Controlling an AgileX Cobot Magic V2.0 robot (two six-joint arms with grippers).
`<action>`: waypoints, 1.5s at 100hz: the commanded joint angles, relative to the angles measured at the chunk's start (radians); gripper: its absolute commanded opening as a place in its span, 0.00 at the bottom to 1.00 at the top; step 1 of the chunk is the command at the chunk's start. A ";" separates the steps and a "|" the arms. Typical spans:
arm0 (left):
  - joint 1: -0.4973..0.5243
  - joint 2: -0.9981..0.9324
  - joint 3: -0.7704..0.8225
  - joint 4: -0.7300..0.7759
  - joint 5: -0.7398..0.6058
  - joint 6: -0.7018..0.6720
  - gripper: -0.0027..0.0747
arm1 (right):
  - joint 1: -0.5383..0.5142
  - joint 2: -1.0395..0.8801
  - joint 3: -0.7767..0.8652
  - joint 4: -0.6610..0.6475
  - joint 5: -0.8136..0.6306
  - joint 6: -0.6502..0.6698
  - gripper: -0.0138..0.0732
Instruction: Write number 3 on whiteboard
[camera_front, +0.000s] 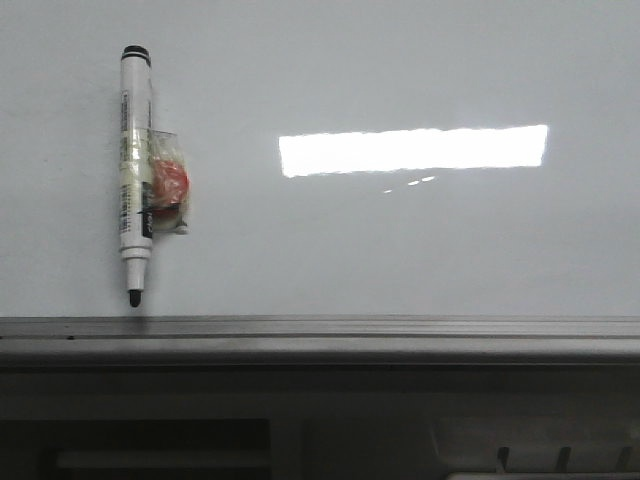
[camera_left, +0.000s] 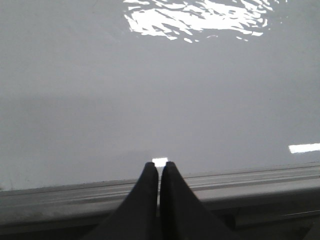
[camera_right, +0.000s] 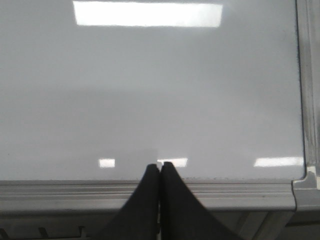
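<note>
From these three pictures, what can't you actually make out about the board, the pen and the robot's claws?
- Print on the marker: front view, too small and blurred to read.
- Red object taped to the marker: front view, wrapping and glare hide what it is.
- Whiteboard top and left edges: cut off by the frame in every view.
- Left gripper and right gripper: absent from the front view.

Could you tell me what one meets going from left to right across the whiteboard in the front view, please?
Marker → red object in clear wrap taped beside the marker → bright rectangular glare, all on the whiteboard; no writing shows.
</note>
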 joint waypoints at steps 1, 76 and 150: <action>0.001 -0.023 0.012 -0.011 -0.047 -0.010 0.01 | -0.006 -0.015 0.030 -0.014 -0.021 0.001 0.09; 0.001 -0.023 0.012 -0.011 -0.047 -0.010 0.01 | -0.006 -0.015 0.030 -0.014 -0.021 0.001 0.09; 0.001 -0.023 0.012 -0.062 -0.054 -0.010 0.01 | -0.006 -0.015 0.030 -0.016 -0.316 0.001 0.09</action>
